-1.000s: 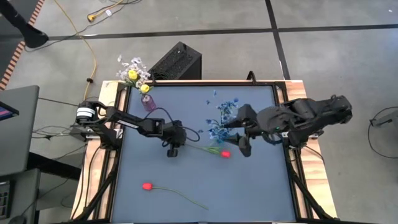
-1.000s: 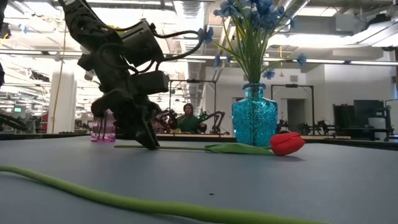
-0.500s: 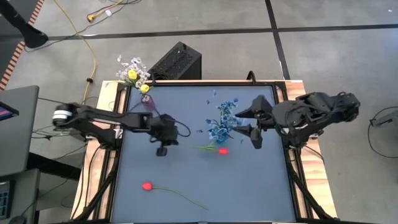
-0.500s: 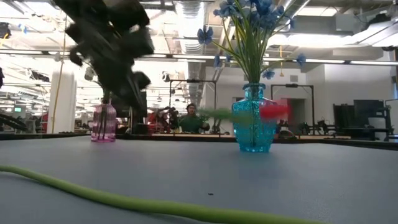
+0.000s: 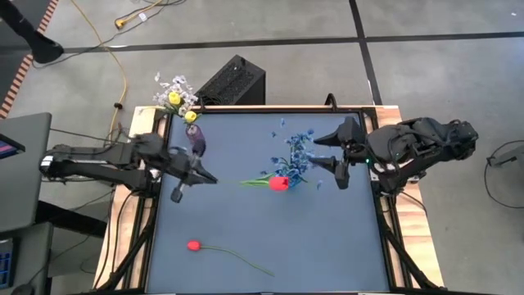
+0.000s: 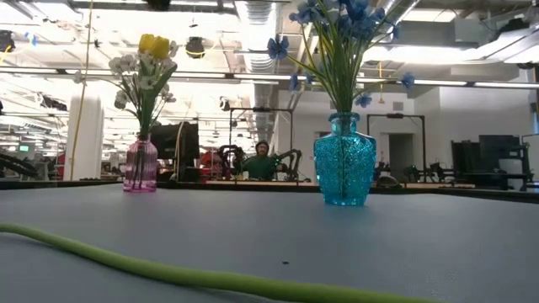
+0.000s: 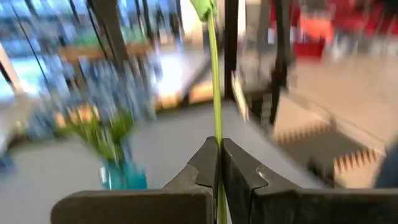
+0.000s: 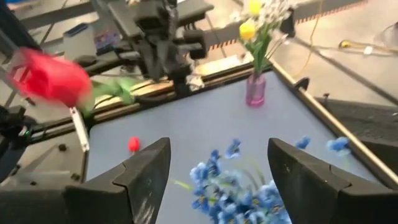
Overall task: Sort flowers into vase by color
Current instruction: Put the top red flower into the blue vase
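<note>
My left gripper [image 5: 213,178] is raised above the table's left half and is shut on a red tulip [image 5: 278,183], whose bud hangs in the air beside the blue glass vase [image 6: 345,168]. That vase holds blue sprigs [image 5: 293,157]. My right gripper [image 5: 327,152] is open and empty, above and just right of the blue sprigs [image 8: 239,186]. A pink vase [image 5: 195,136] at the far left holds yellow buds and white blossoms [image 6: 145,63]. A second red tulip [image 5: 194,244] lies flat on the table near the front, its stem [image 6: 168,269] running toward the right. My left gripper pinches the tulip's thin green stem [image 7: 217,134] between its two shut fingers, near the end away from the bud. The fingers come about level from the table's left, and the stem runs on ahead of them, roughly in line. The tulip is lifted clear of the table, about level.
A black box [image 5: 233,82] stands just beyond the table's far edge. The table's raised frame rails [image 5: 381,205] run along its left and right sides. A person [image 6: 263,160] sits far back in the room.
My left gripper has risen and drawn back toward the table's left edge with the tulip's stem. The tulip has been lifted off the table, and its bud has gone up and toward the far side, beside the blue vase. My right gripper has drawn back from the bud toward the far right.
</note>
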